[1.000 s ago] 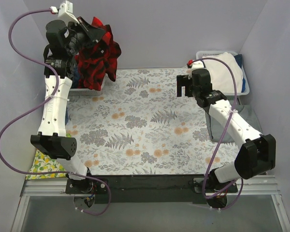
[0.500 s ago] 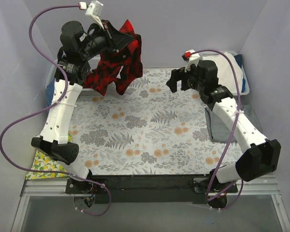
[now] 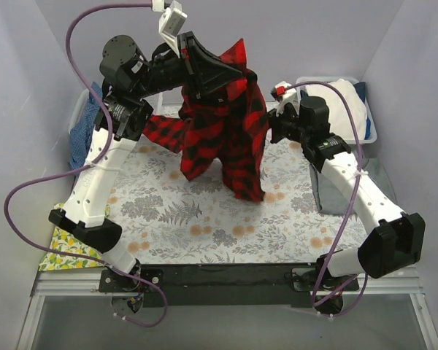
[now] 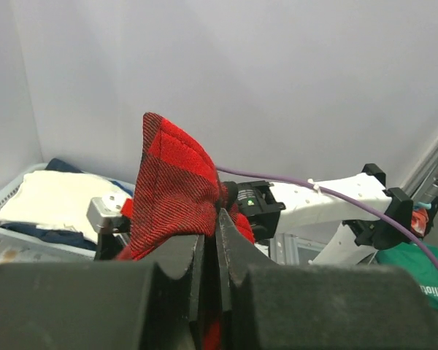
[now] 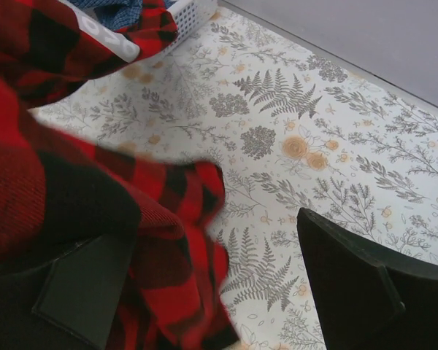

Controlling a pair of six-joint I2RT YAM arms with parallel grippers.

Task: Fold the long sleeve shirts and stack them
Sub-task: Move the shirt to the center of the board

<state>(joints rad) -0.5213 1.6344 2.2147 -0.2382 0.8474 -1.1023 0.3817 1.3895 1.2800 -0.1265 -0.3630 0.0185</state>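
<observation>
The red-and-black plaid shirt [image 3: 223, 131] hangs in the air over the middle of the flowered table [image 3: 175, 219], its lower end near the tabletop. My left gripper [image 3: 233, 73], raised high, is shut on the shirt's top edge; in the left wrist view a fold of the plaid [image 4: 175, 189] stands up from the shut left gripper [image 4: 208, 240]. My right gripper [image 3: 276, 130] stands open at the shirt's right edge. In the right wrist view the plaid [image 5: 95, 182] hangs by the left finger, inside the open right gripper [image 5: 219, 292]. A grey shirt [image 3: 378, 179] lies at the table's right edge.
A white basket [image 3: 79, 120] with blue cloth stands at the back left, its rim [image 5: 117, 40] near the hanging plaid. Another basket with a cream-white and navy pile [image 3: 343, 102] is at the back right. A lemon-print cloth [image 3: 67, 248] lies at the near left.
My left arm has swung right and up, carrying the plaid shirt from over the left basket to the table's middle, where it hangs longer. My right gripper has moved left to its edge.
</observation>
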